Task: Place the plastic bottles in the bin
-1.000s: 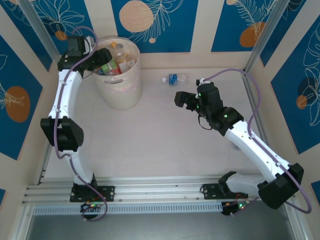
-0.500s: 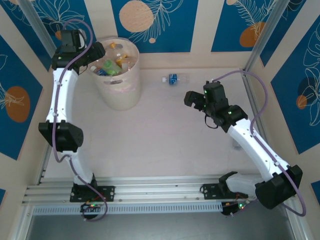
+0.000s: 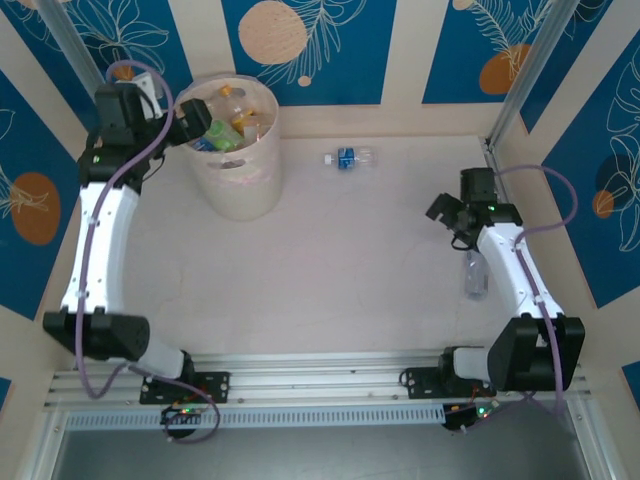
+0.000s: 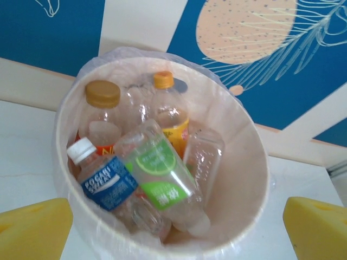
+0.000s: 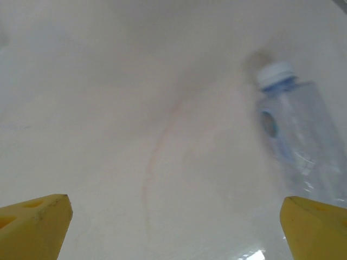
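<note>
Left claw (image 4: pixel 174 234) wide apart, empty, by bin (image 4: pixel 259 162) w/ several bottles (image 4: pixel 162 181) inside, right claw (image 5: pixel 176 227) agape too

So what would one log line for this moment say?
left gripper: open, at bin rim | in bin: several bottles | right gripper: open, above table by clear bottle | blue-label bottle: lying on table, far side

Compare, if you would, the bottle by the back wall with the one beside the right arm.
The far bottle has a bold blue label; the right bottle looks almost all clear, with a white cap. The far bottle lies crosswise on its own; the right bottle lies lengthwise beside the right arm. Both are clear, lying on the table outside the bin.
</note>
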